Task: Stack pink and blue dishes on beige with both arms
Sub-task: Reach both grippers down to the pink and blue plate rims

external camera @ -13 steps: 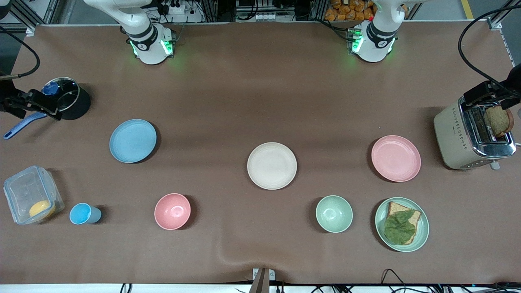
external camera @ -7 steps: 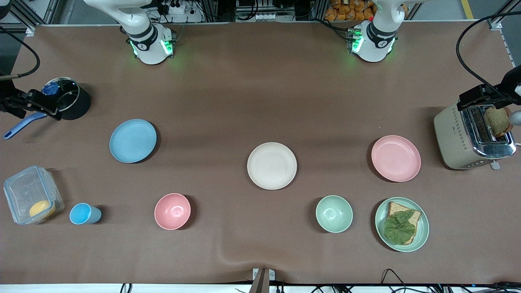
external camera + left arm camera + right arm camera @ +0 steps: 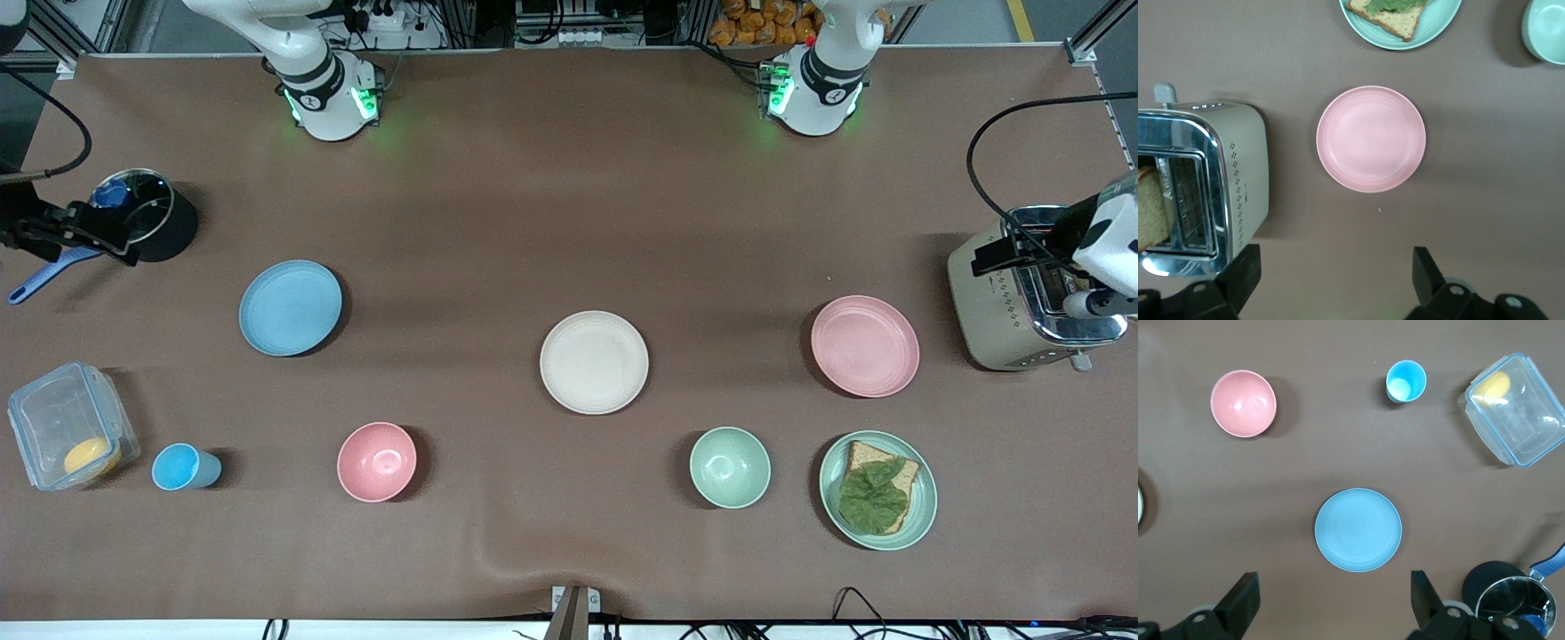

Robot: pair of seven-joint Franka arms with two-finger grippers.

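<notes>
- Front view: the beige plate (image 3: 594, 362) sits mid-counter with nothing on it, so by my reckoning no stacking is done yet. The blue plate (image 3: 290, 308) lies toward the right arm's end of the counter, the pink plate (image 3: 864, 346) toward the left arm's end, each well apart from the beige one.
- The left tool (image 3: 1022, 255) hangs over the toaster (image 3: 1022, 302), which stands just beside the pink plate; the right tool (image 3: 76, 229) is over the counter edge by the black pot (image 3: 147, 216) and its blue-handled utensil (image 3: 44, 276). Each arm is plainly the nearer one to its own plate.
- Nearer the camera stand a pink bowl (image 3: 377, 461), a blue cup (image 3: 182, 468), a clear container (image 3: 67, 436), a green bowl (image 3: 730, 467) and a green plate (image 3: 920, 511) carrying bread and a leaf (none lies between either plate and the beige one).
- Left wrist view: the left tool's fingers (image 3: 1425, 273) stand wide apart, holding nothing. The pink plate (image 3: 1371, 147) lies flat on the counter (image 3: 1485, 173), ahead of the gap between them; the toaster (image 3: 1238, 173) at one side is the thing to mind.
- Right wrist view: the right tool's fingers (image 3: 1423, 593) are likewise spread and empty, with the blue plate (image 3: 1358, 529) ahead of them. The pot (image 3: 1511, 603) sits close by one finger (the likeliest snag, I'd say).
</notes>
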